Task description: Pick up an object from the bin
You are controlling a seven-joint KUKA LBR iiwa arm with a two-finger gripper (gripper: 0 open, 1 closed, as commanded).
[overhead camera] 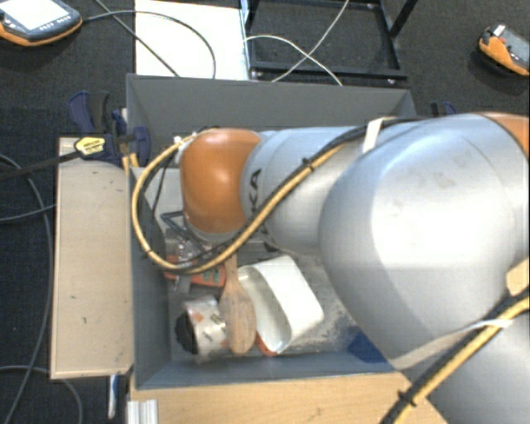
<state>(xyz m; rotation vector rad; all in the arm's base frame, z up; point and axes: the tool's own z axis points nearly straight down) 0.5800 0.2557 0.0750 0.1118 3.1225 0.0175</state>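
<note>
Silver arm (397,215) in from the right, orange-capped wrist (217,178) low and downward (yellow cable (277,197) alongside), gripper (184,242) beneath it.

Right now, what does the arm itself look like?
The arm has fat, rounded silver-grey links. An orange cover caps its wrist, with dark lettering beside it. A tan cable runs along it, held by a pale strap.

The floor (50,108) around the grey metal bin (265,95) is a dark carpet. Behind the bin lies a flat white panel (178,41), and right of the panel stands a black metal frame (364,76). A thin white cable (310,58) curls across that frame. An orange-and-black handheld device (37,21) lies well to the bin's back left, and a second orange device (505,50) lies well to its back right.
</note>
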